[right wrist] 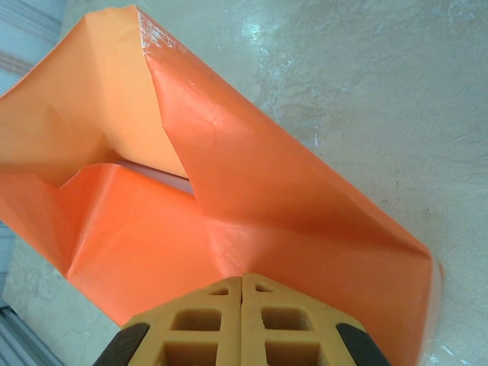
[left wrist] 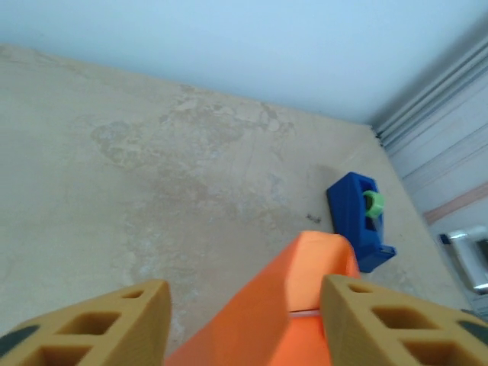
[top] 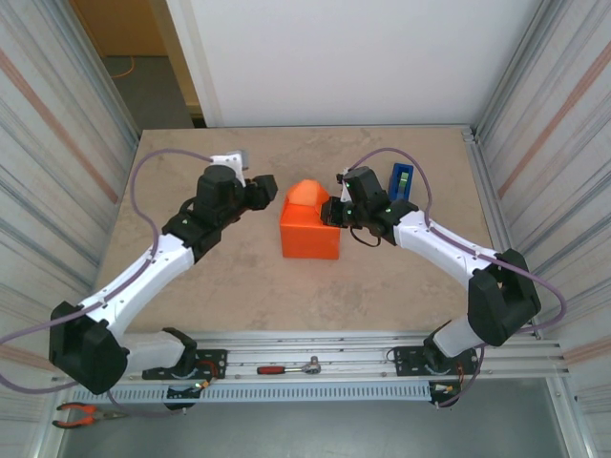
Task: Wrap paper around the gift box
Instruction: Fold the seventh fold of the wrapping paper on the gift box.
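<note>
White-black arms [top: 143,272], tan, perhaps foam fingers [left wrist: 99,324]

Top external: fixed, high behind the arms [top: 143,275], looking down over the whole table [top: 401,277]. Left wrist: low, facing across the tabletop to the far wall [left wrist: 229,46] past its own fingers [left wrist: 114,320]; close on the paper [left wrist: 274,305], tape dispenser [left wrist: 354,217] further off. Right wrist: pressed close on the paper, angled down. All three share the paper
</note>
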Controlling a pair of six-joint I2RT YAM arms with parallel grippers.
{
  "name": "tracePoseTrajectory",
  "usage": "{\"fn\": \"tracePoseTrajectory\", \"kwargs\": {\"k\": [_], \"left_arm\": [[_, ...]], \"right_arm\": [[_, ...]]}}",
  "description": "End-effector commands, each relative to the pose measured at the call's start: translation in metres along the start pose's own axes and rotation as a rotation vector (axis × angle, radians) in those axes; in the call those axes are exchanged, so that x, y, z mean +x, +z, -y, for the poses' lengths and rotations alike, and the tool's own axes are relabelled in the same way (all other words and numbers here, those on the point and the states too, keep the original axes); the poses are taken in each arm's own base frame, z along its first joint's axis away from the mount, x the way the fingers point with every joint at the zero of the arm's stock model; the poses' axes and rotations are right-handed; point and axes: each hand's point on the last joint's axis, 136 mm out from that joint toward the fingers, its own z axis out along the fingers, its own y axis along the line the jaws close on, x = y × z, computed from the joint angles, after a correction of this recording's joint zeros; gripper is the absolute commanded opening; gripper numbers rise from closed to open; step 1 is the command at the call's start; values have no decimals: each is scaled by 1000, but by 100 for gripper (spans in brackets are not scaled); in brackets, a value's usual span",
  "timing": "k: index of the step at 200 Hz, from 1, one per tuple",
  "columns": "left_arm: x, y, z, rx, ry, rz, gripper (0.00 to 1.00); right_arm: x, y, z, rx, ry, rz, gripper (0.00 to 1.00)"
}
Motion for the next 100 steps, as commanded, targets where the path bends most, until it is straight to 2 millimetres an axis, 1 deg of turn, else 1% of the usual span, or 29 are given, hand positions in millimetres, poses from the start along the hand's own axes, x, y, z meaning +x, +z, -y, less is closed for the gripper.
{"fn": "tracePoseTrajectory", "kwargs": {"k": [1, 16, 29, 44, 66, 100], "left_arm": [[25, 5, -13, -6, -57, -91, 39], [29, 13, -20, -23, -63, -112, 29], [33, 21, -25, -29, -69, -134, 24], [39, 33, -30, -36, -76, -164, 22], [48, 48, -29, -24, -63, -210, 18], [57, 59, -28, -9, -50, -248, 18]], "right_arm": [[72, 21, 56, 184, 24, -235, 0], [73, 22, 55, 178, 27, -236, 0], [73, 22, 54, 173, 27, -239, 0], [74, 22, 54, 171, 27, -241, 0], [75, 22, 53, 165, 24, -246, 0], [77, 24, 52, 155, 28, -255, 0]]}}
